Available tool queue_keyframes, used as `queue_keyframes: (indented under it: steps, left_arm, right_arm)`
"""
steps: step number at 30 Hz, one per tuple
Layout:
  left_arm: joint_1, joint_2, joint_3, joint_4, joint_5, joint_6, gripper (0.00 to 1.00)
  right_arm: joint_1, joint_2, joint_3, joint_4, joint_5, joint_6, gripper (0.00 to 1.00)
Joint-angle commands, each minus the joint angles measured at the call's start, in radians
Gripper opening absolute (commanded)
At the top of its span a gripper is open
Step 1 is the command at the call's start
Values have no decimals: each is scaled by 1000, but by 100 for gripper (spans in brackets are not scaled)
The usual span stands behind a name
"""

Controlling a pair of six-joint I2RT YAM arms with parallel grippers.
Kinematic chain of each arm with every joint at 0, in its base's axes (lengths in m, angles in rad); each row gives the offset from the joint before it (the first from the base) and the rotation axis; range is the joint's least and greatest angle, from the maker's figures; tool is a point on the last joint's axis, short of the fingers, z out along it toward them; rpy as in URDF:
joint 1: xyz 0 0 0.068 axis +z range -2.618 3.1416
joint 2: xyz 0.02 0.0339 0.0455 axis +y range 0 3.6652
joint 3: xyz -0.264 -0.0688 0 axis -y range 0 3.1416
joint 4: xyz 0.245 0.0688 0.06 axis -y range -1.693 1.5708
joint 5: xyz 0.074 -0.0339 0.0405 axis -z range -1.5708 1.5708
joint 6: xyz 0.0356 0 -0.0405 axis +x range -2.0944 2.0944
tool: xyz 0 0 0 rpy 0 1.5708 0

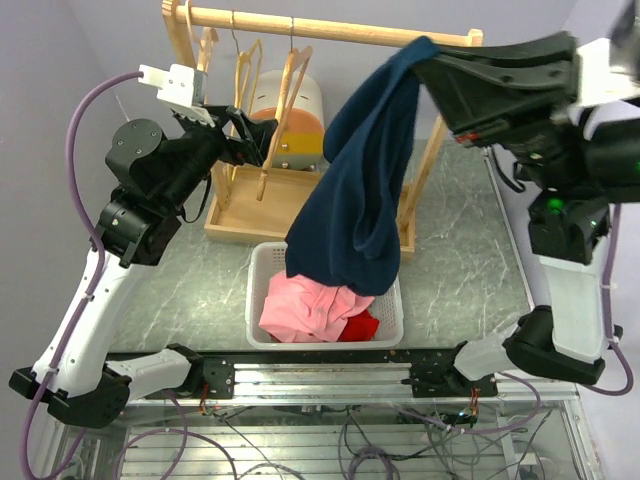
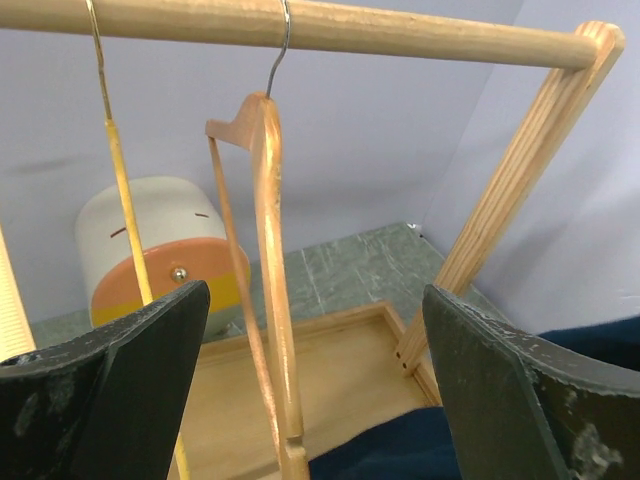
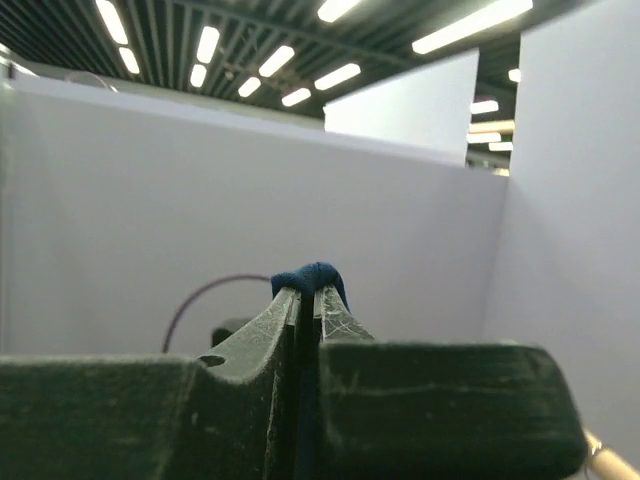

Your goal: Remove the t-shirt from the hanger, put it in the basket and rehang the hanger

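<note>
Right tool [image 3: 308, 293] pinches navy t-shirt [image 1: 350, 200].

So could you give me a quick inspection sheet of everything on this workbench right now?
Surface: green marbled table, wooden clothes rack standing on it.
Job's things: navy t-shirt off the wooden hanger, dangling over white basket.
Clutter: pink garment and red garment in basket; white-orange canister behind rack.
Hands: left hand open, facing bare hanger; right hand shut on t-shirt.
Cables: purple cable along left arm.
Surroundings: pale partition walls.
</note>
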Motion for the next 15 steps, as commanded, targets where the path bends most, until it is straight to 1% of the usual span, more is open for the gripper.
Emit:
queue_keyframes:
  steps: [1, 8, 11, 13, 15]
  left_arm:
    - [7, -28, -7, 19, 47, -20, 97]
    - [7, -51, -29, 37, 70, -26, 96]
    - [7, -62, -58, 73, 101, -34, 96]
    - [7, -64, -76, 90, 113, -42, 96]
    - [7, -59, -79, 88, 119, -43, 96]
  right_arm:
    - [3, -83, -3, 161, -38, 19, 0]
    - [2, -195, -211, 151, 51, 19, 0]
    - [3, -249, -348, 144, 91, 44, 0]
    - [2, -267, -425, 124, 112, 63, 0]
    - [3, -270, -461, 102, 124, 75, 0]
